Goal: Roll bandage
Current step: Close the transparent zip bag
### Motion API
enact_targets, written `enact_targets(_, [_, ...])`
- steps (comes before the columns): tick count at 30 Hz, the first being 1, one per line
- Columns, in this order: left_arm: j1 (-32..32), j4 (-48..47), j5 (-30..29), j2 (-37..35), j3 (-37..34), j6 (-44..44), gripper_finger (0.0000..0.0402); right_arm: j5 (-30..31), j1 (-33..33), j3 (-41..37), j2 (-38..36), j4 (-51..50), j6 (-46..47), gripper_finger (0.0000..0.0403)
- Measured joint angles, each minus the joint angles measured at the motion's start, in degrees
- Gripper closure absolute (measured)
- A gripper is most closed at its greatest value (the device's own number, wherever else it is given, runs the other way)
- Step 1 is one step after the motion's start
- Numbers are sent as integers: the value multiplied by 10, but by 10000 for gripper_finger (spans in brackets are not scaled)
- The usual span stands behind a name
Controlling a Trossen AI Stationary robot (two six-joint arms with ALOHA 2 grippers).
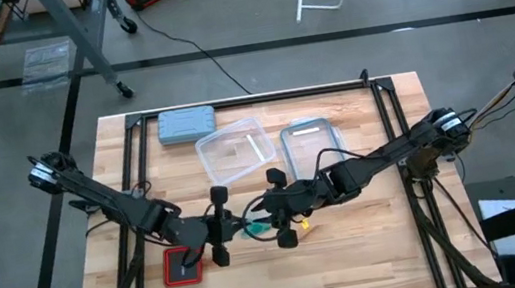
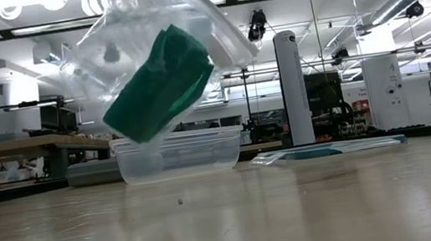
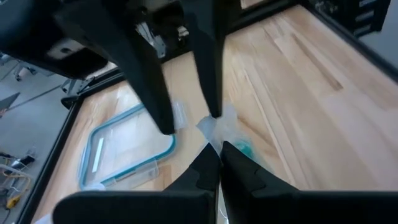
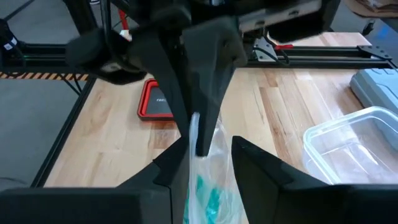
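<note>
Nearest the front edge of the wooden desk [image 2: 312, 208], toward the left: a flat red-rimmed pad [image 1: 182, 268], lying flat, partly under the left arm.

Just behind it, near the middle of the front half: left hand [image 1: 218, 238] and right hand [image 1: 284, 223], facing each other, close together, with a clear plastic bag [image 2: 89, 64] between them. Held up off the desk, well clear of the wood, hanging tilted in the low view. Inside the bag: the bandage [image 2: 158, 84], teal-green, bunched into a thick slanted wad, higher end toward the right of the low picture, not touching the desk.

Left hand: fingers [image 3: 199, 177] pressed together, pinched on an edge of the bag. Right hand: set about the other side of the bag, plastic and a little teal showing right at it in its own wrist view; pressing the bag or merely beside it, cannot tell.

Farther back, behind the bag: an uncovered clear plastic tub [image 1: 235, 151], standing upright on the desk. Just beside it, toward the right arm's side: its lid [image 1: 312, 143], clear with a teal rim, lying flat.

Farthest, near the back edge, left of the tub: a grey-blue hard case [image 1: 186, 124], flat and closed.
</note>
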Motion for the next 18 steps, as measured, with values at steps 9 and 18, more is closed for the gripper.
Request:
enact_targets(9, [-4, -1, 1, 20, 0, 38, 401, -3, 0, 0, -2, -27, -31, 296])
enact_targets(18, [-11, 0, 1, 17, 0, 55, 401, -5, 5, 0, -9, -43, -44, 296])
